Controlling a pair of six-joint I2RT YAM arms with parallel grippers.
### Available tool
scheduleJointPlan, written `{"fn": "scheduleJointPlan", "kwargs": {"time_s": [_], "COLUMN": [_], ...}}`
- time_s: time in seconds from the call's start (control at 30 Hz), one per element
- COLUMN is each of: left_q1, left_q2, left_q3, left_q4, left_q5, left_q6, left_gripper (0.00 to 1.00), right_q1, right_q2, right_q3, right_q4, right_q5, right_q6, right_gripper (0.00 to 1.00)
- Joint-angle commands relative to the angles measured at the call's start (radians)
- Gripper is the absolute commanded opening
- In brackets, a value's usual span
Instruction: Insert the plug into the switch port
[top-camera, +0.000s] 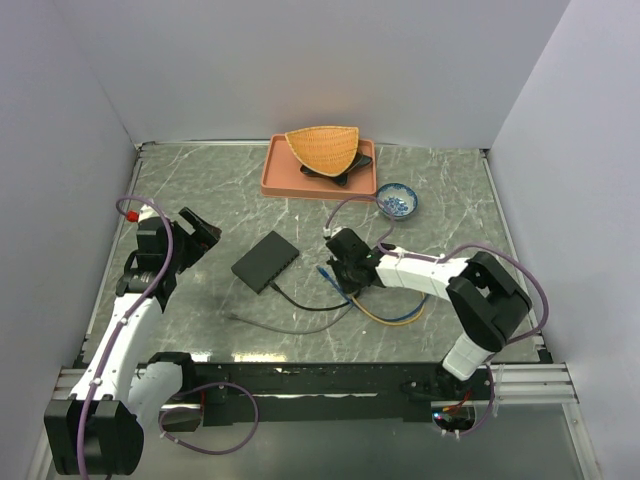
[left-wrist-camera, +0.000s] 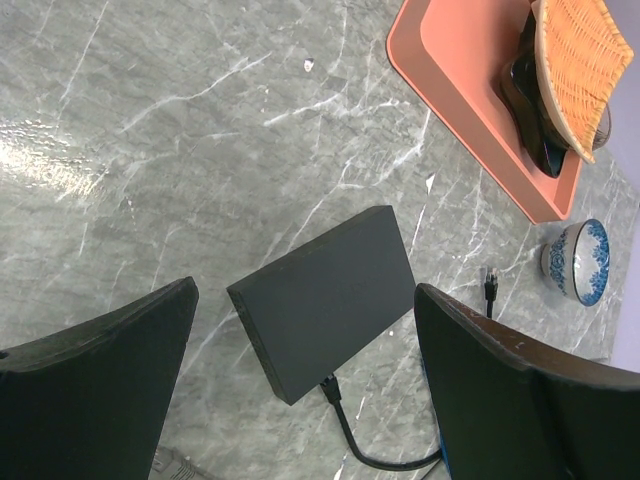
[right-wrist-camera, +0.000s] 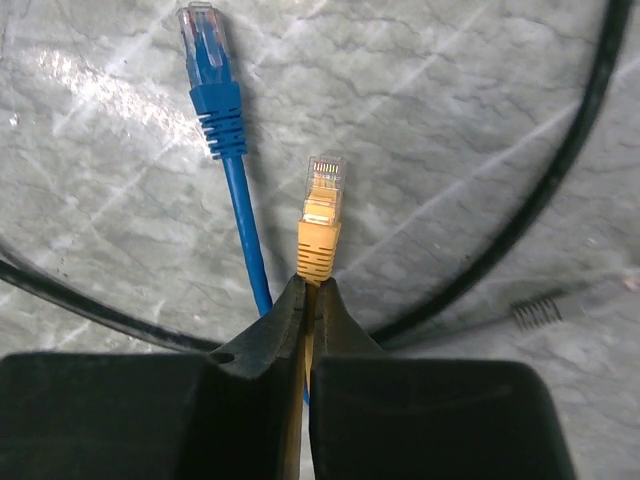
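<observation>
Two fingers of the right gripper (right-wrist-camera: 310, 292) are pressed together, pinching the yellow plug (right-wrist-camera: 322, 200) right at the tail of its boot. The plug sticks straight out ahead of the fingertips, its long axis in line with them and its clear tip pointing away from the wrist. I can't tell whether it is lifted or resting on the table (top-camera: 440, 190). A blue plug (right-wrist-camera: 207, 60) lies just beside it, roughly parallel, and a black cable (right-wrist-camera: 560, 190) curves past on the other side.

The switch (top-camera: 266, 261) lies flat on the table between the two arms, off to the left of my right jaws in the overhead view. Its long axis runs diagonally, near-left to far-right. One black lead already enters the long side facing the right arm, so I judge the ports are along that side. That makes the right arm the nearer one to them, with the plug already aimed roughly that way.

The left gripper (top-camera: 198, 234) hangs on the switch's other side with its fingers spread wide and holding nothing. I judge the coming move turns on squaring the plug's axis to that diagonal port face.
</observation>
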Motion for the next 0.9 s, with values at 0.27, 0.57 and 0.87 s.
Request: {"fn": "scheduleJointPlan", "kwargs": {"time_s": [0.27,0.57,0.87], "left_q1": [0.004,0.004,0.004], "left_q2": [-0.028,-0.014,-0.011], "left_q3": [0.022,0.029,0.026], "left_q4": [0.008,0.008,0.016], "left_q5": [-0.012,-0.003,0.0], "left_q6": [0.026,0.03,0.035], "left_gripper": [0.96,0.96,0.96], "right_q1": [-0.009,-0.026,-0.029], "right_q2": [-0.403,-0.73,-0.829], "right_q3": [0.035,0.119,0.237], "right_q4": [-0.05,-0.114,-0.174], "right_q5": [0.137,0.549,0.915], "right_q6": [-0.055,-0.118,-0.095], "right_gripper": [0.0,0.0,0.0]}}
